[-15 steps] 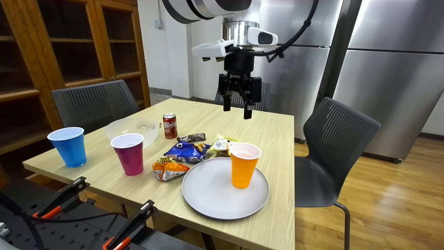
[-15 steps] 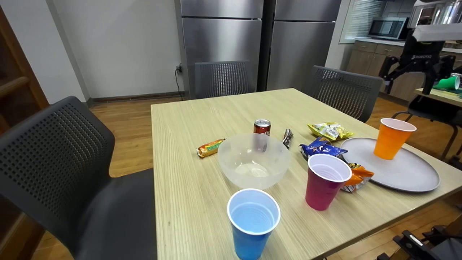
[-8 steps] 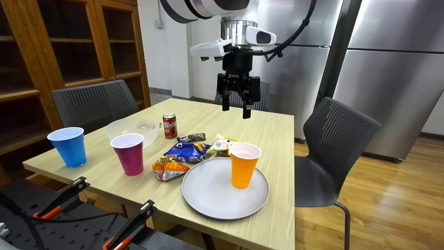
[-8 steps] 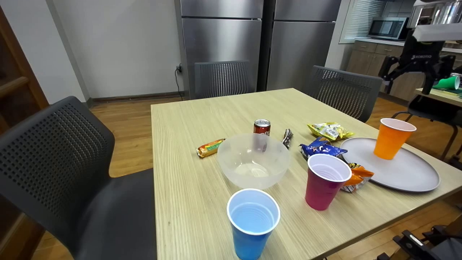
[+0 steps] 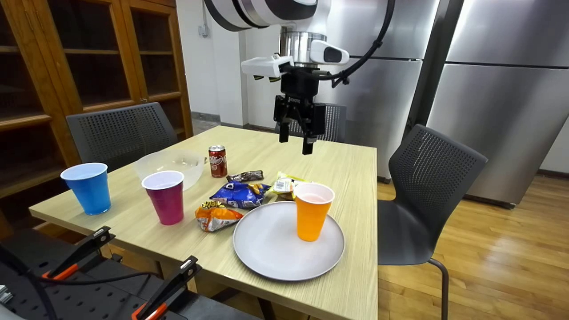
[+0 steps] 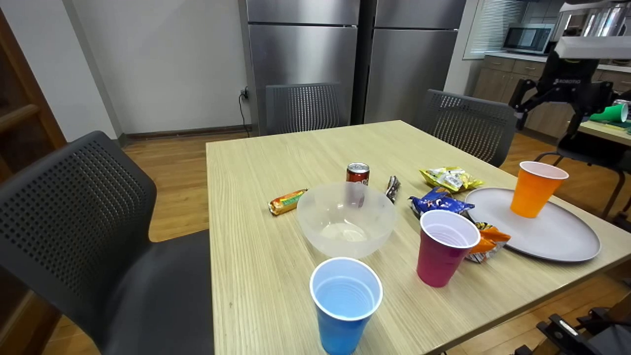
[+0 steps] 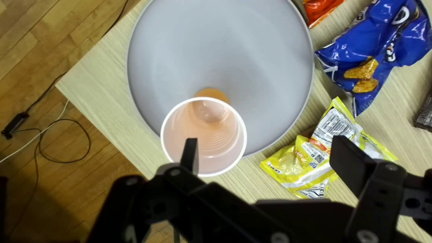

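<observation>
The gripper (image 5: 295,145) is hanging wide and empty, apart from the orange cup (image 5: 313,214) on the plate (image 5: 271,253) and the yellow bag (image 7: 314,160) just beside it. Good positioning is probably demanding slow, level travel through free air above the cup. The worktop (image 7: 91,91) is ending near the plate.

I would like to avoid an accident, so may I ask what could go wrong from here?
In the wrist view, one finger of the open end effector overlaps the orange cup, so a straight descent might tip it.
The gray plate under the cup lies near a corner of the table; a push could slide it over the edge.
The yellow snack bag looks soft and crumpled, so a grip on it might slip or crush it.
</observation>
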Action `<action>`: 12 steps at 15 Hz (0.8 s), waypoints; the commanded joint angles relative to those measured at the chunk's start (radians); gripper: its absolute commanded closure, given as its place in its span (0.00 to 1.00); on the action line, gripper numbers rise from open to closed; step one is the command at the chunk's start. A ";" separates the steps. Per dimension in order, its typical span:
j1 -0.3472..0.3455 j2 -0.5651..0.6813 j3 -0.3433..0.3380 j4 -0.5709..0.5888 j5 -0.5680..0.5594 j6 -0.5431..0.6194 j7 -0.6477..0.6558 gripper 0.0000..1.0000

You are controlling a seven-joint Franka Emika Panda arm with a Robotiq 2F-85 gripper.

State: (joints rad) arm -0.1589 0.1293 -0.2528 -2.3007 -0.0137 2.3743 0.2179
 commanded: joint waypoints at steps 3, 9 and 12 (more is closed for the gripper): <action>0.004 0.068 0.055 0.055 0.135 0.012 0.038 0.00; 0.016 0.205 0.080 0.202 0.236 0.006 0.131 0.00; 0.020 0.281 0.086 0.293 0.285 -0.003 0.192 0.00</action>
State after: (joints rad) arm -0.1392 0.3253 -0.1790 -2.1178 0.2272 2.3899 0.3381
